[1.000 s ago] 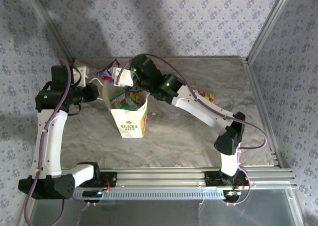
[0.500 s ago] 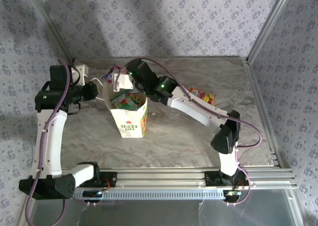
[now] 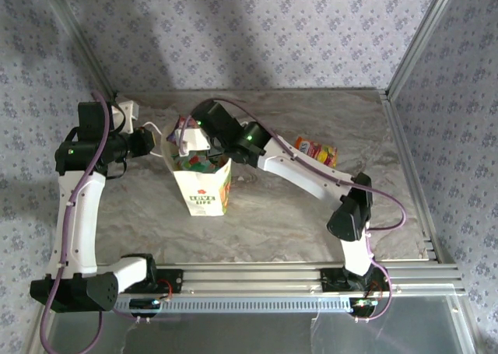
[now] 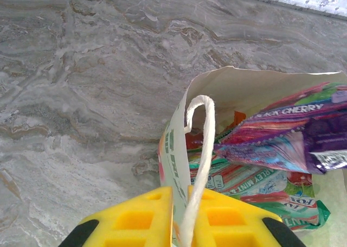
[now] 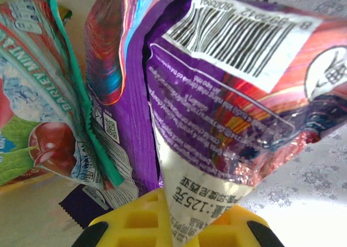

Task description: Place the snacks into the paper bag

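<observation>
Snacks are partly in the bag already. Inside the paper bag (image 3: 204, 189) I can see a teal-green packet (image 4: 246, 183), printed with cherries and "BARLEY MINT", and a sliver of an orange packet (image 4: 238, 118) behind it. The bag stands upright on the grey marbled table (image 3: 272, 222), left of centre, with its mouth open upward.

Both of the 2 arms are at the bag. The left gripper (image 4: 180, 195) comes in from the left, and its yellow jaws are clamped on the bag's handle. The white cord handle (image 4: 199, 144) loops up just above them and runs down between the fingers.

The right gripper (image 5: 184, 211) reaches across from the right to the back of the bag's mouth. Its jaws are pinched tight on the end of a purple packet (image 5: 217, 95), whose barcode side faces the wrist camera. That packet hangs over the open mouth, right against the teal-green one.

More packets (image 3: 315, 148), red and orange-yellow, lie flat on the table to the right. They are well apart from the bag and just behind the right forearm.
</observation>
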`<control>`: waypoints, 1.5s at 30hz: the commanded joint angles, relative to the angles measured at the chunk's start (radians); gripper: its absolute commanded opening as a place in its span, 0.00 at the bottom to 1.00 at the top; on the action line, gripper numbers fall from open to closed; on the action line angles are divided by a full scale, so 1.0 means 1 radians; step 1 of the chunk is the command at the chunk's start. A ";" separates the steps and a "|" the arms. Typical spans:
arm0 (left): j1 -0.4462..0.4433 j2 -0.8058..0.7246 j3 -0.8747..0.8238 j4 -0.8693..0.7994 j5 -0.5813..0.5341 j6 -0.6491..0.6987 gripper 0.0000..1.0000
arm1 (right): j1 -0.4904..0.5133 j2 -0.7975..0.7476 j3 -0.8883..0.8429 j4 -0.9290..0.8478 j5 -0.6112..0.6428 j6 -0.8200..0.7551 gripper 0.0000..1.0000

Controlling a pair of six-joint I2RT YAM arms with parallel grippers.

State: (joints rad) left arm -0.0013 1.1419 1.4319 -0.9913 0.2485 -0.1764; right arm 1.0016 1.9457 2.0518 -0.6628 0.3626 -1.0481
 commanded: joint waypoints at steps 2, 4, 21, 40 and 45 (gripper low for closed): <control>0.007 0.002 0.009 0.011 0.028 -0.002 0.15 | 0.005 0.038 0.071 -0.049 0.056 -0.047 0.08; 0.009 0.002 0.008 0.010 0.028 0.000 0.15 | 0.003 0.059 0.096 -0.067 0.064 -0.048 0.08; 0.010 -0.001 -0.005 0.009 0.042 0.015 0.15 | 0.019 0.136 0.166 -0.125 0.085 -0.087 0.19; 0.012 -0.007 -0.010 0.010 0.055 0.018 0.15 | 0.024 0.173 0.196 -0.226 -0.028 -0.062 0.23; 0.011 -0.008 -0.005 0.006 0.058 0.018 0.14 | 0.026 0.190 0.205 -0.254 -0.088 -0.047 0.22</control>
State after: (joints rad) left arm 0.0002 1.1419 1.4166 -0.9909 0.2779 -0.1726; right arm 1.0206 2.1033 2.2257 -0.8368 0.3542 -1.0721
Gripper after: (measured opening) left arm 0.143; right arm 0.220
